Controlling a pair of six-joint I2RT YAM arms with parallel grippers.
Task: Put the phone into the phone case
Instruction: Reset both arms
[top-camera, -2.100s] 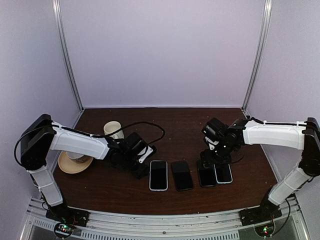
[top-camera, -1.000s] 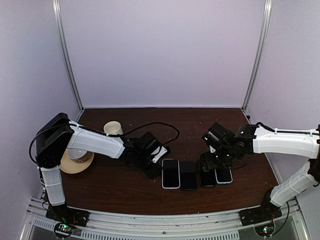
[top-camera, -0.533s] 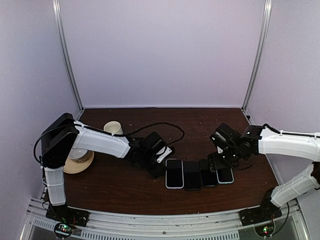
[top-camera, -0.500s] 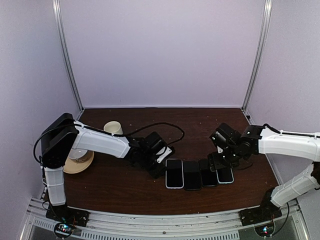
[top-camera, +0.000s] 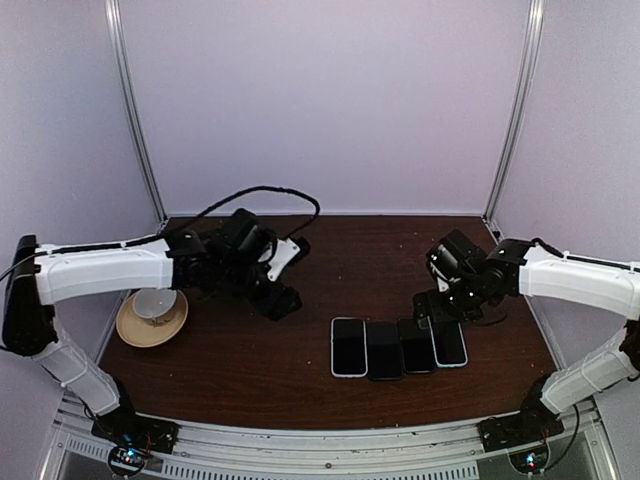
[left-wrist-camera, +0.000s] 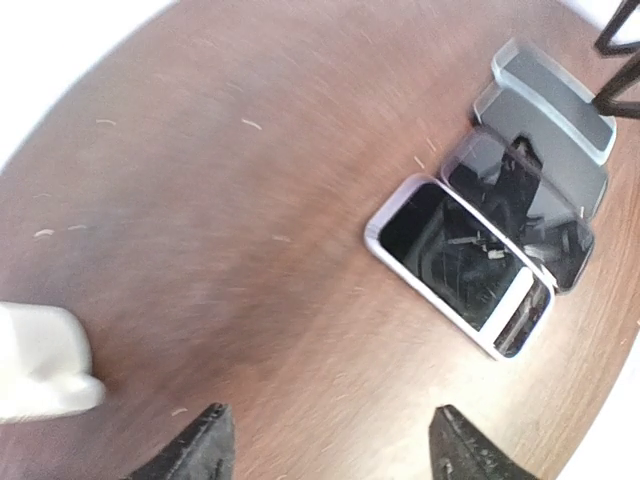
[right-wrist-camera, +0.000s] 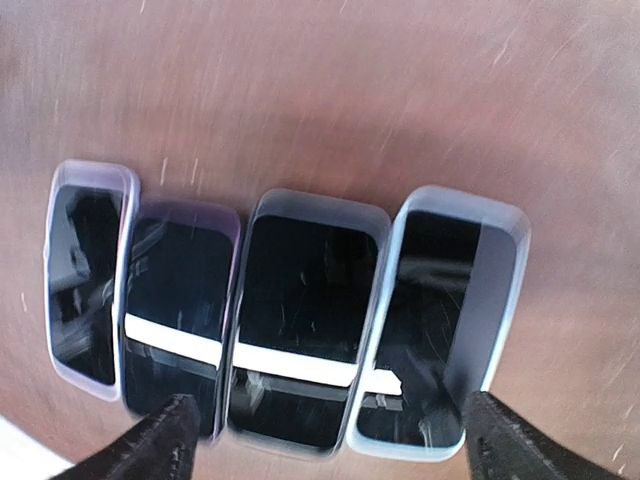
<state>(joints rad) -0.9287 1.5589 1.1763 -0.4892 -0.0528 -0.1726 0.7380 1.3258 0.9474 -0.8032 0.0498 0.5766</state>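
Several phones lie side by side in a tight row, screens up, each dark with a pale rim round it; I cannot tell a bare phone from a phone case. The leftmost phone (top-camera: 347, 346) (left-wrist-camera: 455, 265) (right-wrist-camera: 88, 285) has a white rim. The rightmost phone (top-camera: 449, 343) (right-wrist-camera: 445, 320) has a light blue rim. My left gripper (top-camera: 275, 300) (left-wrist-camera: 335, 455) hangs open and empty, up and to the left of the row. My right gripper (top-camera: 435, 305) (right-wrist-camera: 335, 450) is open and empty just behind the row's right end, its fingertips (right-wrist-camera: 165, 440) spread across the phones.
A white cup (top-camera: 155, 302) sits on a tan saucer (top-camera: 135, 330) at the left of the table. The left arm's black cable (top-camera: 265, 190) arches above the back of the table. Metal posts stand at both back corners.
The left arm pulled back to the left and up, away from the phones, and its jaws widened. The right gripper lifted slightly and opened wider. The row of phones stayed put.
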